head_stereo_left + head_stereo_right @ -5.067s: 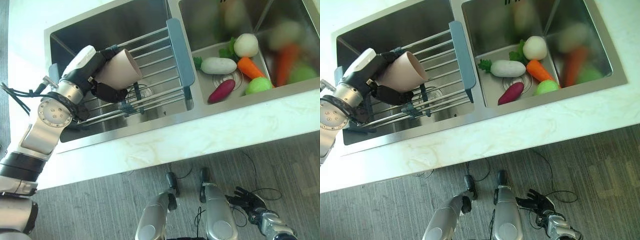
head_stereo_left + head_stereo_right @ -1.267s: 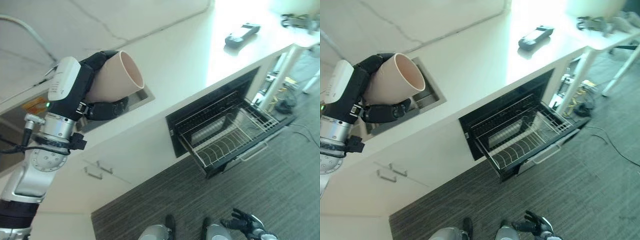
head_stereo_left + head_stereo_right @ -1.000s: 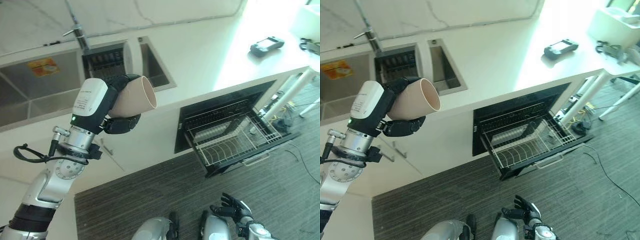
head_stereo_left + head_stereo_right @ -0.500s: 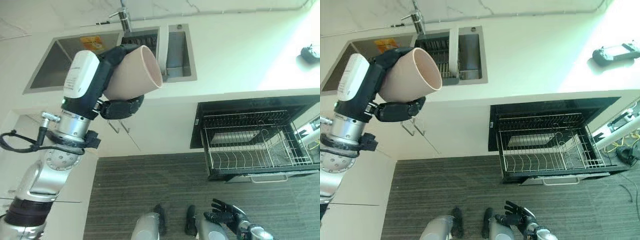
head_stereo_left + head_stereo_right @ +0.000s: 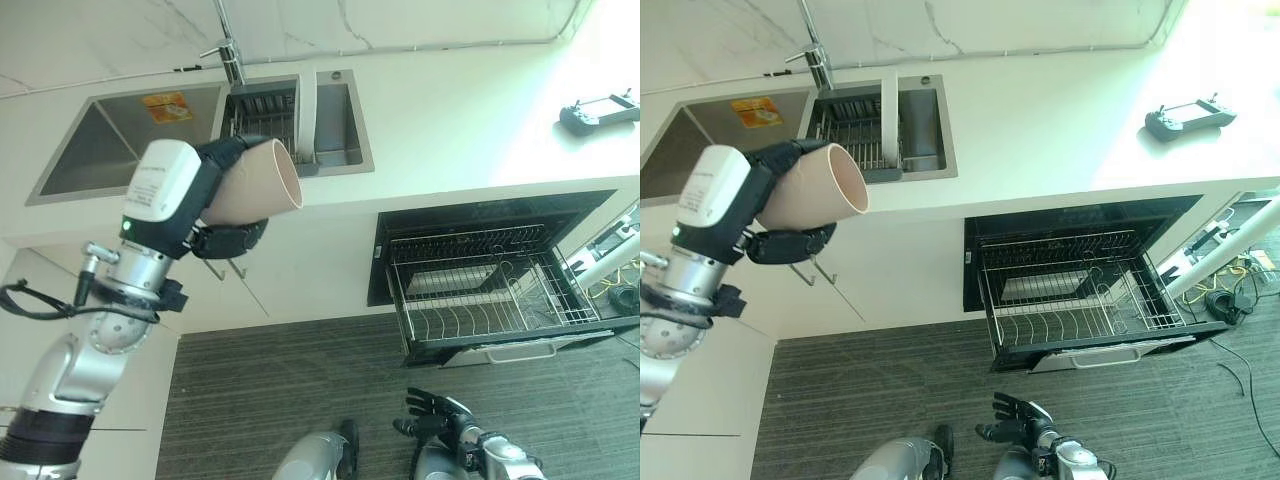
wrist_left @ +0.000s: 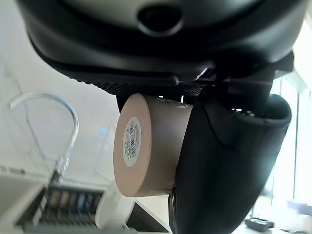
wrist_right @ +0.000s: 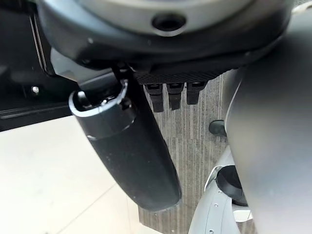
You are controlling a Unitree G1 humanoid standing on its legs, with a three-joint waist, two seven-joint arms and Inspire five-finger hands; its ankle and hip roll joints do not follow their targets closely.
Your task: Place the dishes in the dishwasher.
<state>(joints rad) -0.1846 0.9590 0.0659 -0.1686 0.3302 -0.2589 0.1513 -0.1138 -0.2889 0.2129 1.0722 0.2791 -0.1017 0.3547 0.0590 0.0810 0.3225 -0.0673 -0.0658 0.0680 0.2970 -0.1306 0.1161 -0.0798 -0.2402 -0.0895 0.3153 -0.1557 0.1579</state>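
Observation:
My left hand (image 5: 222, 238) is shut on a beige cup (image 5: 252, 186), held up on its side with the mouth facing right, in front of the white cabinet below the sink. In the left wrist view the cup's flat base (image 6: 132, 145) shows between the dark fingers (image 6: 219, 170). The dishwasher (image 5: 470, 240) stands open under the counter to the right, its wire rack (image 5: 480, 296) pulled out and bare. My right hand (image 5: 437, 416) hangs low near the floor with relaxed, spread fingers and nothing in it.
A double sink (image 5: 100, 142) with a faucet (image 5: 227, 54) and a drying rack (image 5: 262, 120) sits in the white counter (image 5: 450, 120). A black remote controller (image 5: 598, 108) lies at the counter's right end. Dark striped floor (image 5: 290, 390) lies in front of the cabinets.
The camera has swung, so the whole scene shifted. The cup stays in my left hand, now higher against the cabinet front. The right hand hangs as before.

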